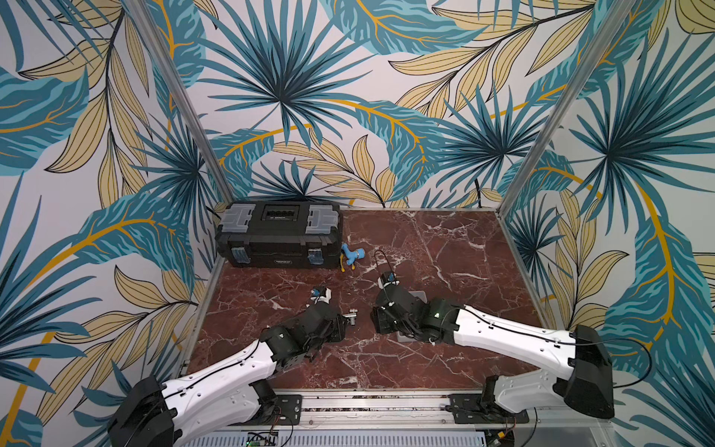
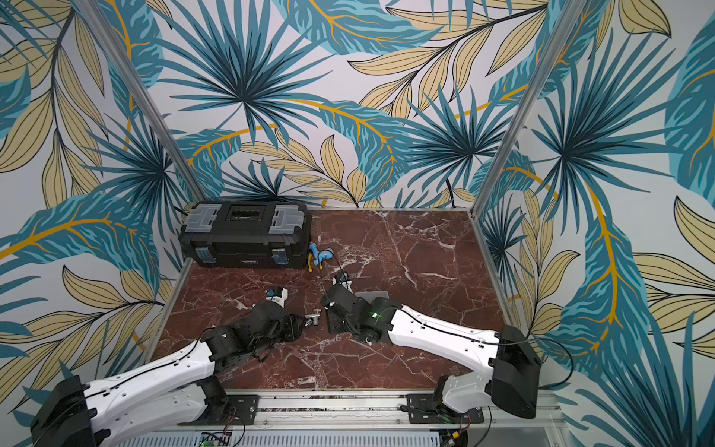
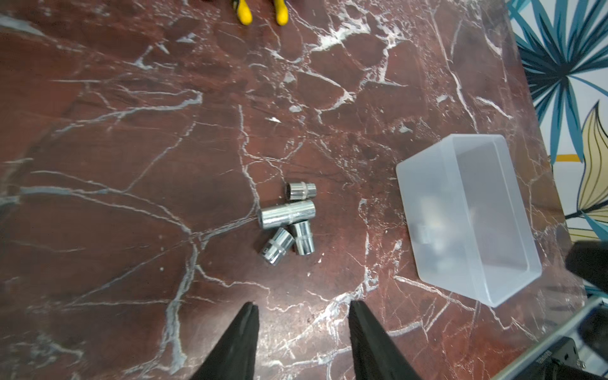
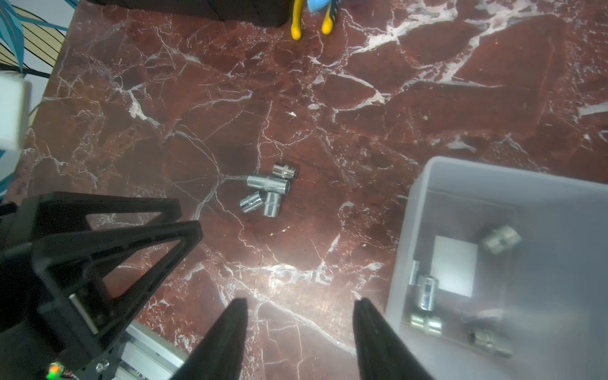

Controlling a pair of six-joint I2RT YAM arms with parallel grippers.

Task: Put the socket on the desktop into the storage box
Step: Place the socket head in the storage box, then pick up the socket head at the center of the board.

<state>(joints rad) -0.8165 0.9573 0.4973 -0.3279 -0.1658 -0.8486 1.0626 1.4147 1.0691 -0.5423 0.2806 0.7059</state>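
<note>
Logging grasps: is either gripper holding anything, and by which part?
Nothing is held: the left gripper and right gripper both stand open and empty.

Far wall (image 1: 348,96): wallpaper on a pale ground, printed with large teal palm fans, tan leaves and yellow stems.
Left wall (image 1: 58,193): same leaf print, running from the near edge to the far corner.
Right wall (image 1: 638,193): same print, with a broad teal leaf on a yellow stem.
Left post (image 1: 207,154): bare aluminium, rising from the far left corner.
Right post (image 1: 548,116): bare aluminium, rising from the far right corner.
Desktop (image 1: 445,271): dark red-brown marble pattern with white veins, framed by thin aluminium edging.
Near rail (image 1: 367,404): slotted aluminium along the near side.
Vent strip (image 1: 340,439): pale grey, perforated, just nearer than the rail.
Light: soft and even, with a pale sheen (image 4: 289,263) on the marble in the right wrist view.
</note>
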